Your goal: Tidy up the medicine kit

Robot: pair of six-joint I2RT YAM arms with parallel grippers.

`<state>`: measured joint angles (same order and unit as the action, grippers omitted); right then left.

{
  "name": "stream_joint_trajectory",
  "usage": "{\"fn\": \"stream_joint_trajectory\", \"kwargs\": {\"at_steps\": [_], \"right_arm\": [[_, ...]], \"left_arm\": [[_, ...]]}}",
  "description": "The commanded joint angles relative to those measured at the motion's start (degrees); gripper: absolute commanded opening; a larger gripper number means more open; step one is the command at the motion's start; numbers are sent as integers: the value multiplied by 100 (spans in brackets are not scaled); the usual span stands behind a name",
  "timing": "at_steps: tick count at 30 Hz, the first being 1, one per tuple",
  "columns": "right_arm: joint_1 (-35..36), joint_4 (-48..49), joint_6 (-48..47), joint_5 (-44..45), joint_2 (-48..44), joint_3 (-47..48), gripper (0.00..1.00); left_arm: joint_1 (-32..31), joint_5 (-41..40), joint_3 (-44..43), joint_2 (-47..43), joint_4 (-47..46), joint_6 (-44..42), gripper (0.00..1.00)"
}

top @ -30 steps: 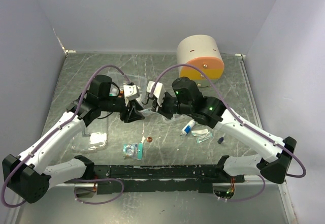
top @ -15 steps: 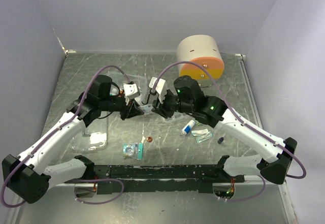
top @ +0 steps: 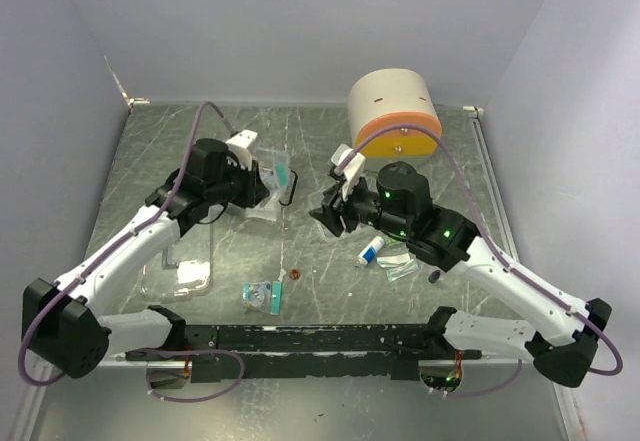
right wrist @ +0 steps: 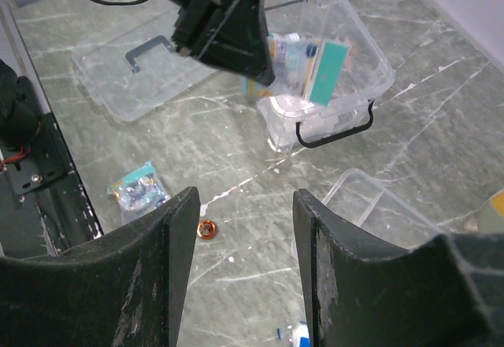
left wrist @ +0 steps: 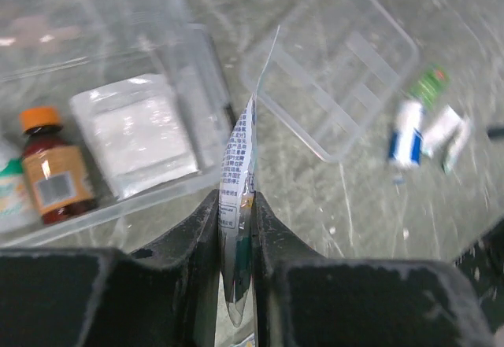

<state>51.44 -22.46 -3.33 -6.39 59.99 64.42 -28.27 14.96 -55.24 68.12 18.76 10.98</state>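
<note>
Your left tool (left wrist: pixel 236 202) is clenching a thin sachet (left wrist: pixel 239 158) between its jaws, holding it upright on edge. In the right wrist view the sachet is hanging at the open top of the kit (right wrist: pixel 364 68); whether it is touching the box is not clear.

The kit is sitting left of centre on the bench (top: pixel 440 161), toward the far side, with its black handle (right wrist: pixel 335 132) facing right. Inside it a brown bottle (left wrist: pixel 49 170) with an orange cap is lying beside a white pad (left wrist: pixel 138 134).

The lid (top: pixel 180 273) is lying close beside the kit, near the left arm's forearm at the near left. The clear divided tray (left wrist: pixel 339 71) is resting on the bench just right of the kit.

Your right tool (right wrist: pixel 244 205) is hovering above the tray with its jaws spread and nothing between them.

Right of the tray a blue-and-white tube (top: pixel 370 252) is lying by a clear packet (top: pixel 402 267). A small copper ring (top: pixel 294 276) and a teal packet (top: pixel 262 295) are lying at the near centre. The cabinet (top: pixel 393 111) is standing at the far right.
</note>
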Motion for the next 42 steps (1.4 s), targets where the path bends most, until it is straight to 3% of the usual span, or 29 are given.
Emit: {"fn": "stream_joint_trajectory", "kwargs": {"at_steps": [1,4,24,33,42], "right_arm": [[-30,575,461,-34,-225,-352,51],[-36,703,635,-106,-212,-466,51],[-37,1512,1231,-483,232,-993,50],[-33,1665,1307,-551,373,-1046,50],[-33,1762,1377,-635,479,-1077,50]], "left_arm": [[63,-1819,-649,249,249,1203,23],[166,-2169,-757,421,359,1715,25],[306,-1298,-1111,2237,-306,2695,27],[314,-1188,-1230,2898,-370,2676,29],[419,-925,-1272,3176,-239,2518,40]]}}
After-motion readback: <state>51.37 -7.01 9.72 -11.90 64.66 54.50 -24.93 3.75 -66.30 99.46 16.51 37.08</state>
